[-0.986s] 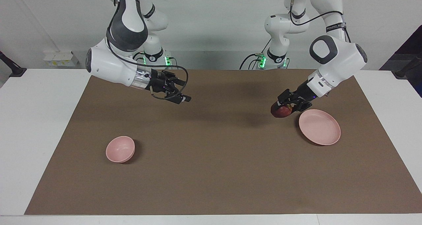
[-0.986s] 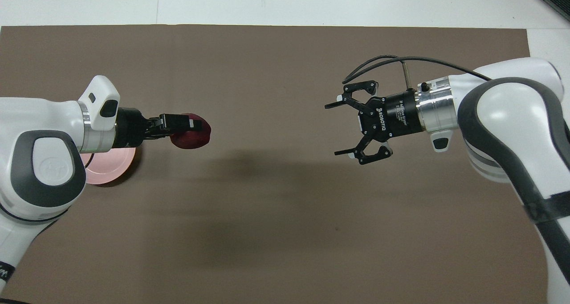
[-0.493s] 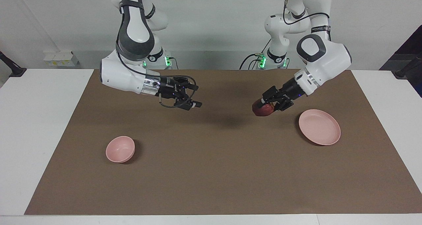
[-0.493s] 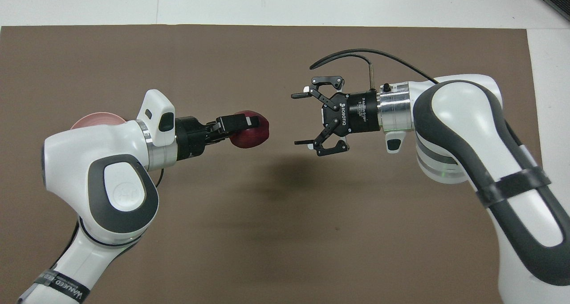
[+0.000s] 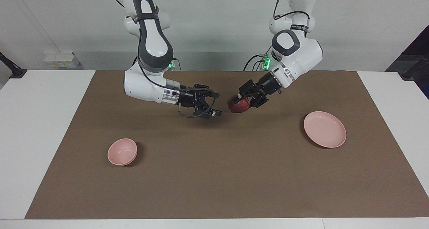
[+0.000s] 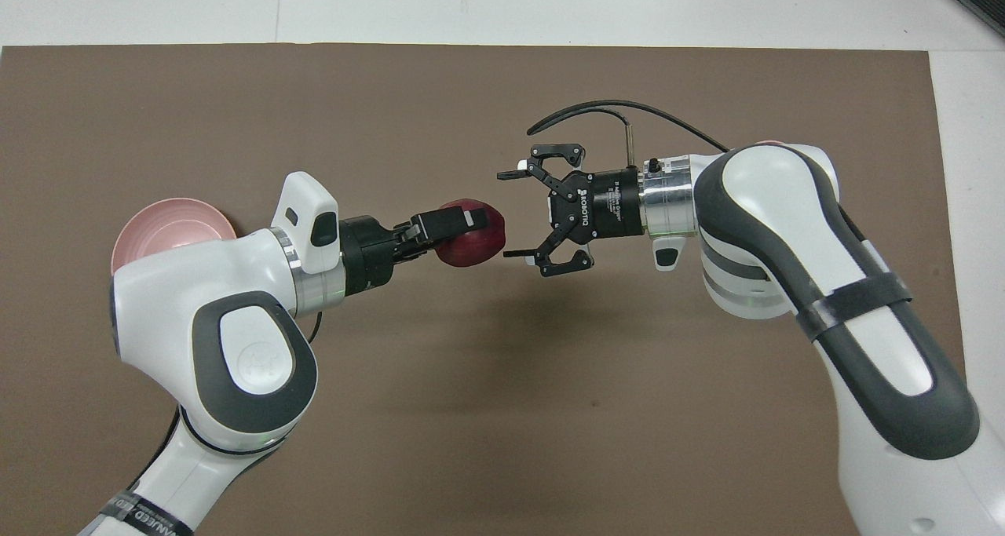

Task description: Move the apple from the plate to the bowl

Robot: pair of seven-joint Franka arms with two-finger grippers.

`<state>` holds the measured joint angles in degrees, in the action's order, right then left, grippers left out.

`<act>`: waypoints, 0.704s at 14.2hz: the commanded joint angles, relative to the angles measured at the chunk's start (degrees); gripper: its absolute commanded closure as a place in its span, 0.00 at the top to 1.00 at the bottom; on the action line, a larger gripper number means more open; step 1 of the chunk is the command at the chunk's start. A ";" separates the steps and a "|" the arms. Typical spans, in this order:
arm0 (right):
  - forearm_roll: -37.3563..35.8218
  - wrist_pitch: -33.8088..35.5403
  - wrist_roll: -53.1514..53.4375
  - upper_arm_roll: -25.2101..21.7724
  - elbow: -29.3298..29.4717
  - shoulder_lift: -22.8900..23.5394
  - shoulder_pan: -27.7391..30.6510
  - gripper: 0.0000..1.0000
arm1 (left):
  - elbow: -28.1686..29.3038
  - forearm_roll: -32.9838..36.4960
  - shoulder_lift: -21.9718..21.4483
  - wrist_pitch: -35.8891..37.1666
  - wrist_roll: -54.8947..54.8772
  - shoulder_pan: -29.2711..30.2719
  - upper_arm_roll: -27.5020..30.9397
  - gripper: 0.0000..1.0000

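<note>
So the big change over the last second: your left gripper has carried the apple clear off the plate and out over the middle of the brown mat, and your right gripper has swung in from the bowl's end to meet it. A second ago they were well apart; now the right one's fingertips sit just beside the apple, not touching it as far as I can tell.

Left gripper is clamped on the apple, with the fruit sticking out past its tips toward the other hand. Right gripper is spread wide, mouth pointed straight at the fruit. The apple is up in the air between the two tools, over bare mat, well away from both dishes.

The plate is empty now, down at the left arm's end. The bowl is empty too, over at the right arm's end, below and off to the side of your right gripper.

Looks to me like you're setting up a handover, which makes sense since the bowl is on the right arm's patch. Next bit is probably easing the open fingers around the exposed half of the apple. It's round and smooth, so I'd get a solid grip there before the left one lets go, or it could slip out.
</note>
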<state>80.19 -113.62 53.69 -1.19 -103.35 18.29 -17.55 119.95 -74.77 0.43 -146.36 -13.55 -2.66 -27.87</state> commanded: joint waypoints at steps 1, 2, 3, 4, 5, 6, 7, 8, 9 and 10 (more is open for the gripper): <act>2.87 -3.35 -1.49 0.32 -0.36 -0.18 -2.31 1.00 | -0.15 -1.34 -0.61 -1.47 0.37 -0.15 -0.34 0.00; 2.87 -3.62 -1.23 0.32 -0.36 -0.18 -2.58 1.00 | -0.32 -1.34 -0.43 -1.56 0.37 -0.15 -0.69 0.00; 2.87 -3.54 -0.96 0.32 -0.36 -0.27 -2.76 1.00 | -0.41 -1.34 -0.43 -1.56 0.37 -0.06 -1.04 0.00; 3.05 -3.19 -0.70 0.32 -0.36 -0.27 -2.76 1.00 | -0.41 -1.34 -0.43 -1.56 0.46 -0.15 -1.05 0.00; 3.57 -3.01 -0.44 0.32 -0.36 -0.45 -2.76 1.00 | -0.50 -1.34 -0.43 -1.56 0.46 -0.15 -1.05 0.00; 3.66 -3.01 -0.35 0.32 -0.53 -0.62 -3.02 1.00 | -0.50 -1.34 -0.43 -1.56 0.63 -0.15 -1.05 0.00; 3.75 -3.10 -0.17 0.40 -0.54 -0.62 -3.02 1.00 | -0.50 -1.34 -0.43 -1.56 1.24 -0.24 -1.13 0.00; 3.75 -3.10 0.44 0.40 -0.54 -0.62 -3.02 1.00 | -0.50 -1.25 -0.43 -1.56 1.25 -0.33 -1.22 0.00; 3.75 -3.10 0.53 0.49 -0.54 -0.71 -3.02 1.00 | -0.50 -1.25 -0.35 -1.47 1.34 -0.33 -1.22 0.00; 3.75 -3.01 0.27 0.40 -0.54 -0.97 -2.93 0.74 | -0.50 -1.25 -0.34 -1.47 1.34 -0.33 -1.40 0.00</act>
<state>81.84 -115.70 53.87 -1.15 -103.44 18.27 -20.64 119.44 -74.88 0.43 -147.50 -13.01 -2.59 -28.47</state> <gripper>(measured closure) 0.000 0.216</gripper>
